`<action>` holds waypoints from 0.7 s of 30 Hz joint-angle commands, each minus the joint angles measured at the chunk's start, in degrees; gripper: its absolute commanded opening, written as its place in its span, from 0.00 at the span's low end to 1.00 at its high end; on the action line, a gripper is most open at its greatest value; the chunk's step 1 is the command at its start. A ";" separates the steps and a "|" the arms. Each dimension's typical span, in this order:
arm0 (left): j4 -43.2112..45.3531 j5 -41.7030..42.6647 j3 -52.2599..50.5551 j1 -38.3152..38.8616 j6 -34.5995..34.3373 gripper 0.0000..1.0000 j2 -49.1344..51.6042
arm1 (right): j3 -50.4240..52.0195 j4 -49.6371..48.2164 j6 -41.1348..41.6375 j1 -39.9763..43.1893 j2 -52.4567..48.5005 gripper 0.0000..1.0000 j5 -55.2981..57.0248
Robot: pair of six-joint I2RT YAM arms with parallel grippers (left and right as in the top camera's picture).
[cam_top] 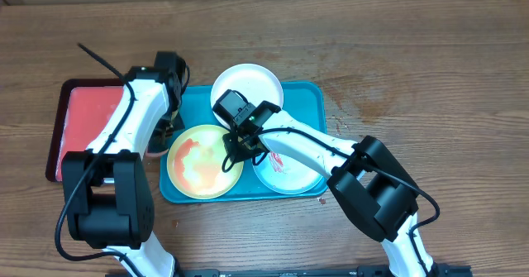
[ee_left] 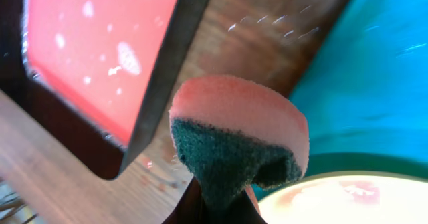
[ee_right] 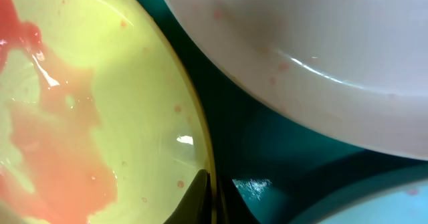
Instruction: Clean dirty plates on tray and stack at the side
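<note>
Pinches sponge [ee_left: 234, 140] between left gripper's [ee_left: 212, 207] pressed jaws, smeared yellow-green plate [cam_top: 197, 164] just beside, ready for scrubbing. Sets right gripper [cam_top: 235, 149] at that plate's rim on the tray [cam_top: 302, 93], those jaws shut on it.

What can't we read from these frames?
- Right end effector: right wrist shows two fingertips at the bottom edge; overhead, too small. Grip unclear there.
- Mint plate: overhead, right arm covers much of it.
- Red tray: left wrist, blurred, cropped.
</note>
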State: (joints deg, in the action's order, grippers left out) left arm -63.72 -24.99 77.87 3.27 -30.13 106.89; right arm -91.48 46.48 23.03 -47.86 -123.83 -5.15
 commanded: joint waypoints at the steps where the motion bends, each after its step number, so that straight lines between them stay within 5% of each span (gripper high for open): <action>1: -0.46 5.66 4.96 -0.37 0.20 0.04 0.22 | -4.52 1.70 -5.57 -0.09 -0.66 0.04 1.75; 14: -4.13 21.90 13.49 -21.68 2.10 0.04 0.20 | -30.10 17.44 -12.22 -0.42 -0.66 0.04 26.93; 21: -6.38 26.21 13.46 -35.56 4.55 0.04 0.20 | -33.55 15.28 -28.72 -2.49 -0.66 0.04 41.31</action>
State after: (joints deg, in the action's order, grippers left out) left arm -69.65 -2.68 90.17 -28.80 -28.71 106.94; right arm -122.89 63.48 3.46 -48.38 -124.90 25.47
